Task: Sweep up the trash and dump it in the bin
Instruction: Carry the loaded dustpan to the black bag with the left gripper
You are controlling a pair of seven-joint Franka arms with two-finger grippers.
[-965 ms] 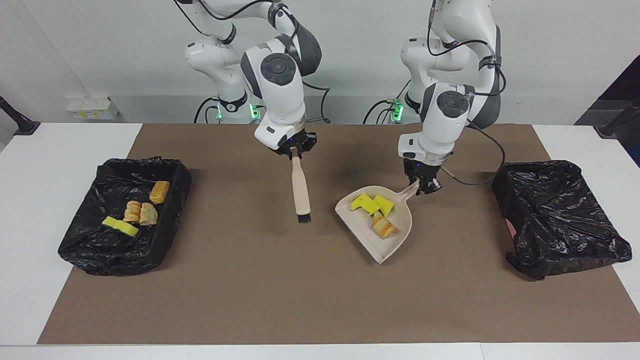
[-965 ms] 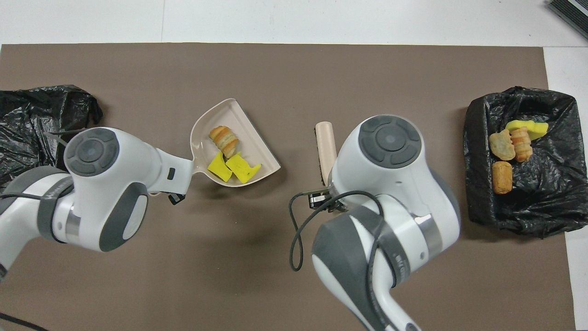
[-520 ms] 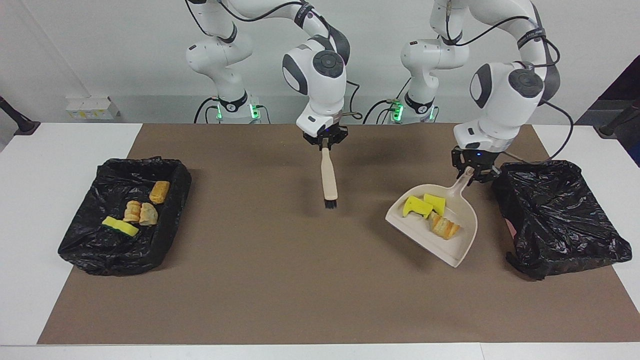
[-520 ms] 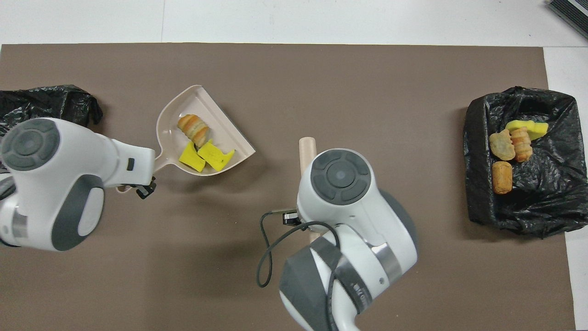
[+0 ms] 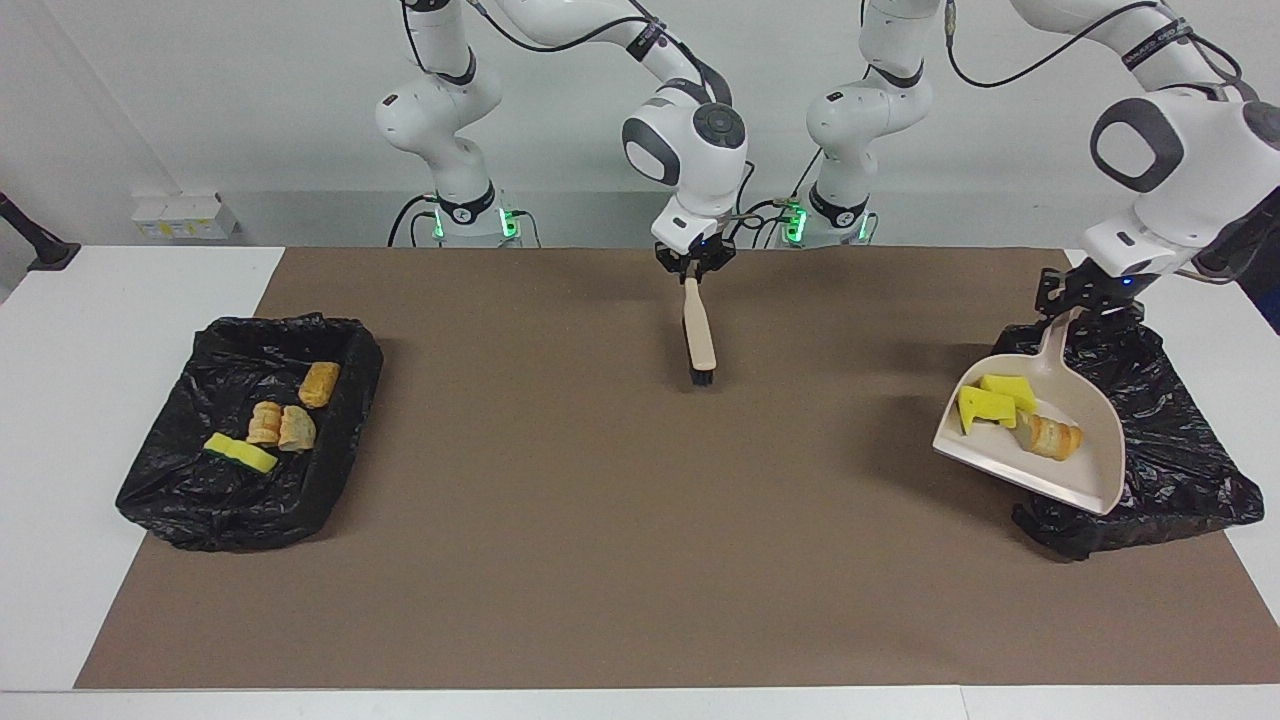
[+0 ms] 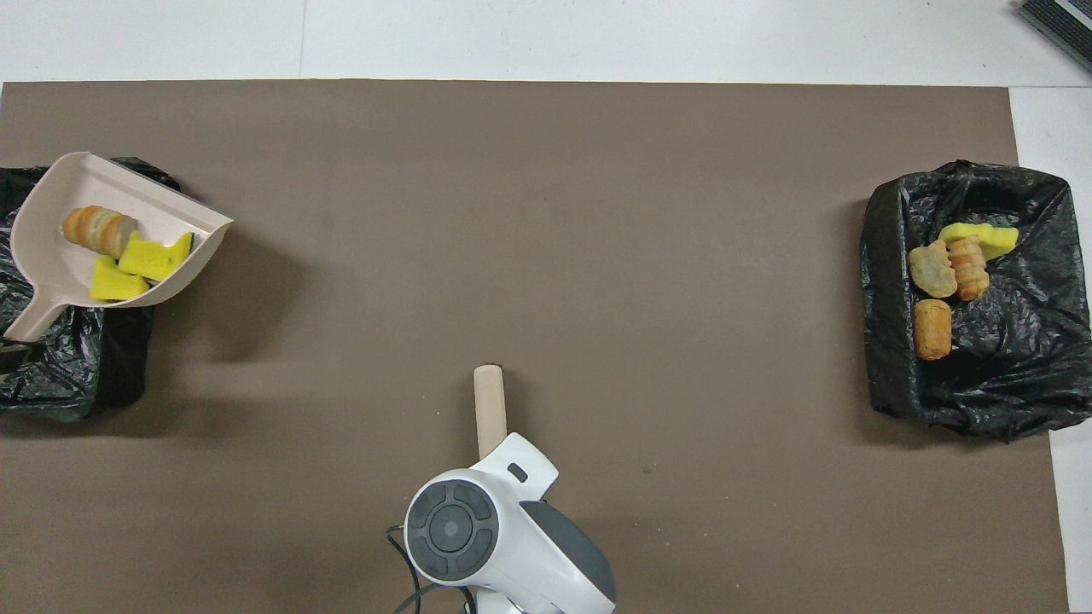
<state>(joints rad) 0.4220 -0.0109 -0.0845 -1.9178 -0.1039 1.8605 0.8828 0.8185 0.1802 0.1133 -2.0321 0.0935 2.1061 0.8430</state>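
Observation:
My left gripper [image 5: 1085, 305] is shut on the handle of the beige dustpan [image 5: 1092, 445], which hangs tilted above the inner edge of the black-lined bin [image 5: 1175, 440] at the left arm's end. The pan [image 6: 51, 256] carries trash: two yellow sponge pieces [image 5: 985, 402] [image 6: 141, 258] and a bread chunk [image 5: 1050, 437] [image 6: 98, 228]. My right gripper [image 5: 692, 270] is shut on the brush [image 5: 698, 335], bristles down, over the mat close to the robots. In the overhead view only the brush handle [image 6: 490, 408] pokes out from under the right wrist.
A second black-lined bin [image 5: 190, 500] [image 6: 981, 384] at the right arm's end holds bread chunks [image 5: 320, 383] and a yellow sponge [image 5: 240, 453]. A brown mat [image 5: 560, 520] covers the table between the two bins.
The left arm has carried the loaded dustpan from mid-table to over the bin at its own end and lifted it. The right arm has drawn the brush back toward the robots.

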